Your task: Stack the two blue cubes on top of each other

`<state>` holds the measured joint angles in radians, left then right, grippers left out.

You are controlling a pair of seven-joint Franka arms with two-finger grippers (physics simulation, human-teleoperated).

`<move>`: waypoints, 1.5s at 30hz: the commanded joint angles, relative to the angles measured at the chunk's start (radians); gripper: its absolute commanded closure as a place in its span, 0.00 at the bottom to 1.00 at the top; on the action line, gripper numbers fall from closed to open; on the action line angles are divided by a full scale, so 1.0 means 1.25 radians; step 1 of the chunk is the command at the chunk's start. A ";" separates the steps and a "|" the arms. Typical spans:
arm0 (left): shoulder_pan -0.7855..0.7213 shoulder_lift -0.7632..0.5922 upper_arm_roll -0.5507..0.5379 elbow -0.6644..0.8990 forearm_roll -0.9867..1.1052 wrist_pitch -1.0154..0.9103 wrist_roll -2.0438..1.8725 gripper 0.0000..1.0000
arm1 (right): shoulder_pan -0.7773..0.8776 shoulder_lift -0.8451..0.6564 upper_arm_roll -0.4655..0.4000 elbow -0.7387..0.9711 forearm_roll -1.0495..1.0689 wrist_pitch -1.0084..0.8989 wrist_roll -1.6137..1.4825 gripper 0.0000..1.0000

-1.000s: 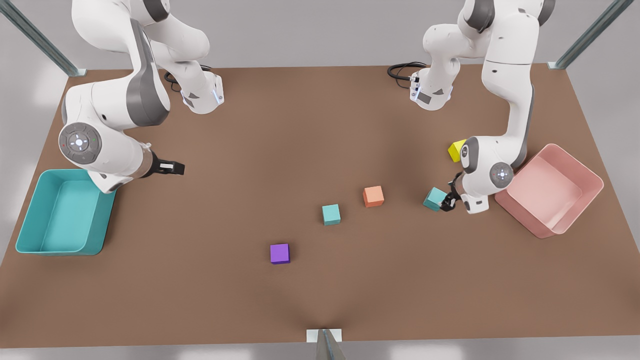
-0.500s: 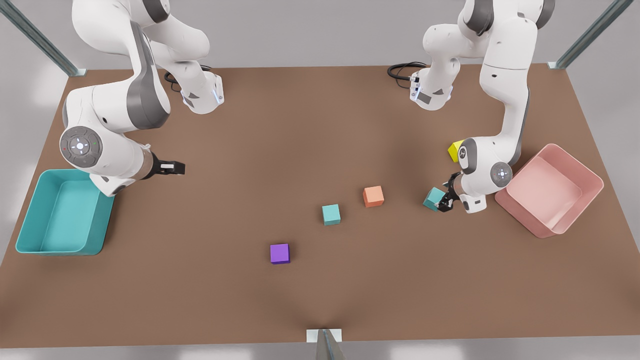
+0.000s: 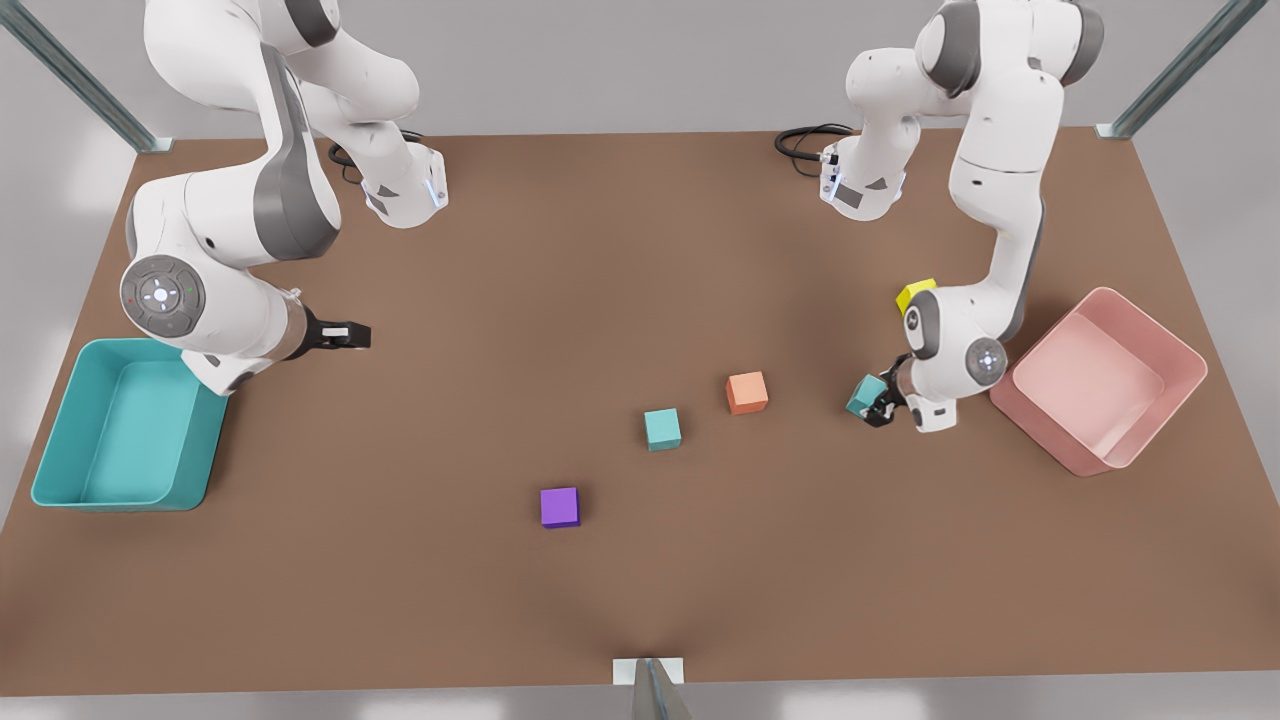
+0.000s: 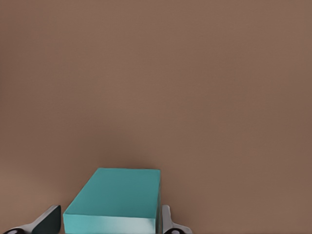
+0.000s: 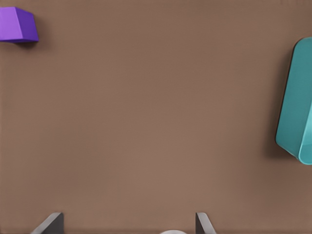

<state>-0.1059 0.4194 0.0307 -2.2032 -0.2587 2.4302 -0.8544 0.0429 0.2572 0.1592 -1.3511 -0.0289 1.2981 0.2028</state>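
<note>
One blue cube (image 3: 662, 428) rests on the brown table near the middle. The other blue cube (image 3: 865, 393) is tilted at the front view's right, and my left gripper (image 3: 880, 408) is shut on it. In the left wrist view that cube (image 4: 114, 200) sits between the two fingertips of the left gripper (image 4: 105, 224). My right gripper (image 3: 345, 335) waits at the front view's left, beside the teal bin. Seen from the right wrist, the right gripper (image 5: 126, 224) is open with only bare table between its fingers.
An orange cube (image 3: 747, 392) lies between the two blue cubes. A purple cube (image 3: 560, 507) sits nearer the front edge. A yellow cube (image 3: 913, 295) is behind the left arm. A pink bin (image 3: 1180, 350) stands at the right, a teal bin (image 3: 60, 420) at the left.
My left gripper has shifted a little toward the front view's left and upward, carrying the blue cube. The right arm has barely moved.
</note>
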 commanded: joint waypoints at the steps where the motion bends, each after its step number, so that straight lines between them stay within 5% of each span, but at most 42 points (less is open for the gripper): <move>1: 0.000 0.008 -0.001 0.000 -0.002 0.035 0.065 0.00 | 0.000 -0.001 0.000 0.000 0.001 0.000 -0.017 0.00; 4: -0.001 0.013 -0.005 0.000 -0.019 0.037 0.065 0.03 | 0.000 0.000 0.000 0.000 0.001 0.000 -0.016 0.00; 6: -0.001 0.013 -0.007 0.000 -0.019 0.037 0.065 0.33 | 0.000 0.000 0.000 0.000 0.001 0.000 -0.016 0.00; 8: -0.002 0.011 -0.009 0.000 -0.020 0.035 0.064 0.38 | 0.000 0.000 0.000 0.000 0.001 0.000 -0.016 0.00; 15: -0.045 -0.053 -0.037 0.025 -0.010 0.019 0.064 0.38 | -0.001 0.000 -0.001 0.001 0.001 -0.001 -0.016 0.00; 21: -0.267 0.053 -0.038 0.562 0.069 -0.420 -0.162 0.38 | -0.001 0.000 -0.001 0.000 0.001 -0.001 -0.016 0.00; 29: -0.425 0.154 -0.087 0.646 0.154 -0.436 0.034 0.38 | -0.002 0.000 -0.002 0.000 0.002 -0.001 -0.017 0.00; 45: -0.410 0.330 -0.083 0.792 0.160 -0.329 0.040 0.38 | -0.004 0.002 -0.002 0.000 0.002 -0.001 -0.017 0.00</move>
<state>-0.6182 0.8254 -0.0736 -1.2214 -0.0544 2.0011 -0.8436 0.0384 0.2604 0.1562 -1.3519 -0.0271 1.2964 0.1828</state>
